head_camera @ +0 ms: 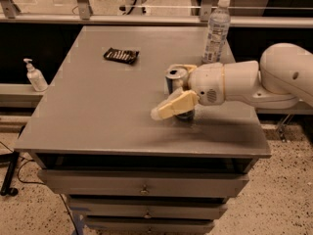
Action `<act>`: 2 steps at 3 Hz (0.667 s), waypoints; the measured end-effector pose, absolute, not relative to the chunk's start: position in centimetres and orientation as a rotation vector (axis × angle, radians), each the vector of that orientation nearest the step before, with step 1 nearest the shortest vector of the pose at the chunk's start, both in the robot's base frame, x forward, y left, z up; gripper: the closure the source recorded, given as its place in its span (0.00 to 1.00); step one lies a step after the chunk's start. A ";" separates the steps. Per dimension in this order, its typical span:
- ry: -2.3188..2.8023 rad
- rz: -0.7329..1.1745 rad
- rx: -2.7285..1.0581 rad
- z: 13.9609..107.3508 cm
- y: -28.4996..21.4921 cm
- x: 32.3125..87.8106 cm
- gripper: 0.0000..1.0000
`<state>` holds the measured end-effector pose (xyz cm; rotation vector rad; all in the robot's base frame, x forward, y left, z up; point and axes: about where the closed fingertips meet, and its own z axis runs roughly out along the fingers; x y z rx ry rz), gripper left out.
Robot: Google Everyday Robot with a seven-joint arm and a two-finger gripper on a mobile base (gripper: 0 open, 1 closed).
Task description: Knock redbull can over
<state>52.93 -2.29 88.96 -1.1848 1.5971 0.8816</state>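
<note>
Gripper (pixel 168 96) is low over the grey metal table top (pixel 98 116), at the end of 1 white arm (pixel 254 77) reaching in from the right.

Jaws are apart. The near cream finger (pixel 177 104) crosses in front of the slim blue-and-silver redbull can (pixel 175 77); the far finger shows only as a cream edge behind the can's rim. The can is tipping to the left between the 2 fingers. I cannot tell whether either finger touches it.

- Clear plastic bottle with white cap (pixel 216 31): upright, beyond the jaws, at the table's far edge.
- Flat dark packet (pixel 121 56): beyond the fingertips, well apart.
- White pump bottle (pixel 35 76): off the table, far past the fingertips.
</note>
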 end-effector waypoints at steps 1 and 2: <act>1.533 0.881 -1.211 90.1 0.3 55.0 0.00; 1.506 0.861 -1.232 90.9 1.4 56.2 0.00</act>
